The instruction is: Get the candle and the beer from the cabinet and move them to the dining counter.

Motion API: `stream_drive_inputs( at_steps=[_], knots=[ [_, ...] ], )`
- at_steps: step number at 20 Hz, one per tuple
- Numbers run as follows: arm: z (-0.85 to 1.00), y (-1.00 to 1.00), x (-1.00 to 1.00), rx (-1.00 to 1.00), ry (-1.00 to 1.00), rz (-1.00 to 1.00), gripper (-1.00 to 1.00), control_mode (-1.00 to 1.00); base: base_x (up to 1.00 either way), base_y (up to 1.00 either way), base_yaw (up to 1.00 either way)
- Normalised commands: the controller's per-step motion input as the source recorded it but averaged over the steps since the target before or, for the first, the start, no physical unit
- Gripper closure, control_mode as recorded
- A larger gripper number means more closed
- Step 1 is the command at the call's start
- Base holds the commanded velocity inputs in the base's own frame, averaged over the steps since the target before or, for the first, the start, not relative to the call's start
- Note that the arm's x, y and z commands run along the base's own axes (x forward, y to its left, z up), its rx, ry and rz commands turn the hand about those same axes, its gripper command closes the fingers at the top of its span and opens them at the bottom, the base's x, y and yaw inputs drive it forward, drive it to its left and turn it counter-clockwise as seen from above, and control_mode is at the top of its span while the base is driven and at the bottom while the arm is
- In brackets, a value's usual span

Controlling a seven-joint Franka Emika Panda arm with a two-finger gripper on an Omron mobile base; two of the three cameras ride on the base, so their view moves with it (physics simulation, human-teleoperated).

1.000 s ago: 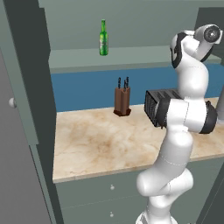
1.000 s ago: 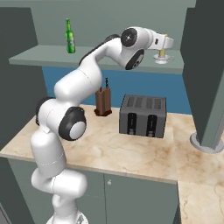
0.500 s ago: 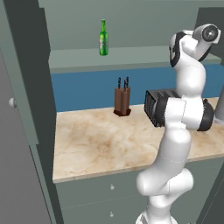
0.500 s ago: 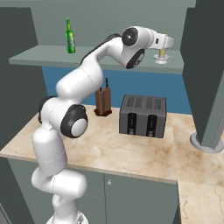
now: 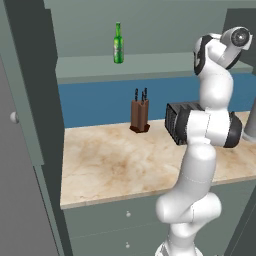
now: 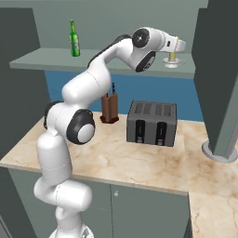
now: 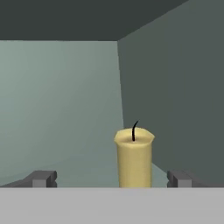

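Though unheld, candle (image 7: 134,159) upright, wick up.

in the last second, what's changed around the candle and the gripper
The arm has eased the gripper slightly closer to the candle on the cabinet shelf. The jaws stay wide open, one fingertip on either side of the candle, nothing gripped yet. The beer, knife block and toaster have not moved.

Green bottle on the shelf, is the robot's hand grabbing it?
No, the beer bottle stands alone at the left of the cabinet shelf, while the open gripper is far off by the candle.
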Motion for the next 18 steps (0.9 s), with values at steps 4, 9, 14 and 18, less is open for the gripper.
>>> stream_drive_inputs(
  at_steps=[4,9,14,18],
  knots=[
    [0.0,-0.12,0.0,0.05,0.0,0.0,-1.0,-1.0,0.0,0.0,0.0],
    [0.0,-0.1,0.0,0.05,0.0,0.0,-1.0,-1.0,0.0,0.0,0.0],
    [0.0,-0.05,0.01,0.02,0.0,0.0,-1.0,-1.0,0.0,0.0,0.0],
    [0.0,-0.04,0.05,0.01,0.01,0.0,-1.0,-1.0,0.0,0.0,0.0]
  ],
)
